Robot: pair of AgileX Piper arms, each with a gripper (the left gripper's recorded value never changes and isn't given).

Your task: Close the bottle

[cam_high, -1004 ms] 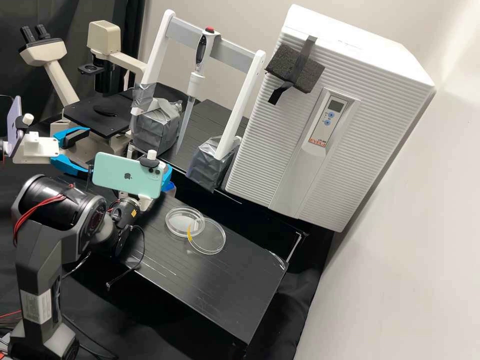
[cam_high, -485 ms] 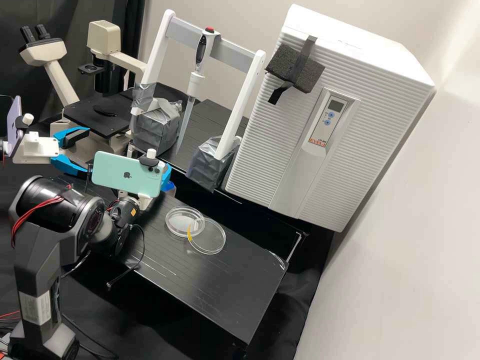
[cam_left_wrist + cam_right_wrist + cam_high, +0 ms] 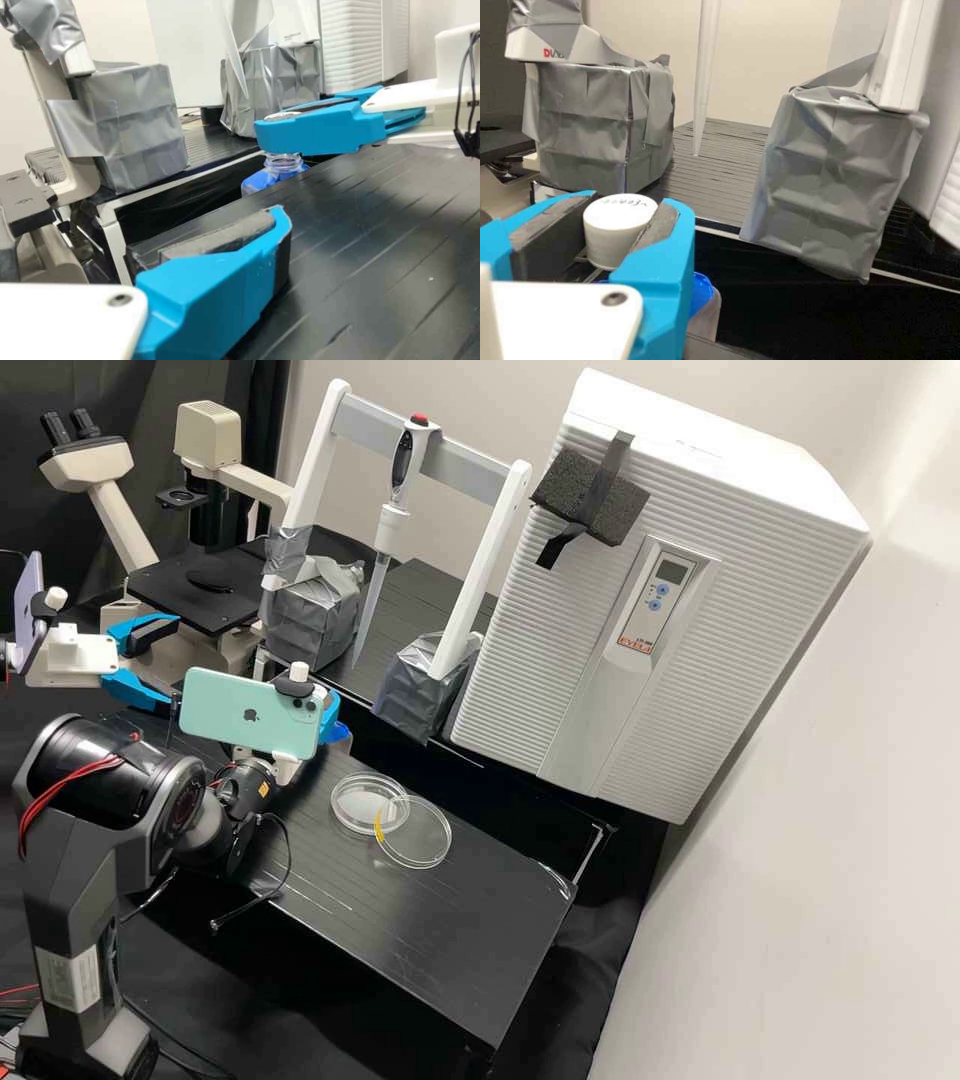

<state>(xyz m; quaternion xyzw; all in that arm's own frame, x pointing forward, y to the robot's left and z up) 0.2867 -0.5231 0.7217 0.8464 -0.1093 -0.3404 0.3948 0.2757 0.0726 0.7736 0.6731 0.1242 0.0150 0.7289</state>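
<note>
1. Seeing a microscope (image 3: 95,465) standing far to the left, at the back.
2. Finding the left gripper (image 3: 172,660) just in front of the microscope, hanging there with its blue fingers spread wide and nothing between them.
3. Spotting a green phone (image 3: 250,712) a bit more to the right, clipped on the right arm.
4. Finding the right gripper (image 3: 615,217) past the phone, pinching a round white cap (image 3: 620,214) between its two fingers.
5. Noticing the bottle (image 3: 279,169) standing right under that cap, by the far edge of the black bench (image 3: 450,930), blue lower down and with a clear bare neck; not being able to tell if cap and neck are touching.
6. Seeing a pipette (image 3: 383,540) hanging tip down from a white stand (image 3: 312,470) behind the bottle, with grey tape wrapped round the stand's feet.
7. Finding two clear petri dishes (image 3: 370,800) lying on the bench to the right of the bottle, one edge over the other.
8. Ending at a big white machine (image 3: 700,610) on the right, with a black foam block (image 3: 590,490) strapped near its top.
</note>
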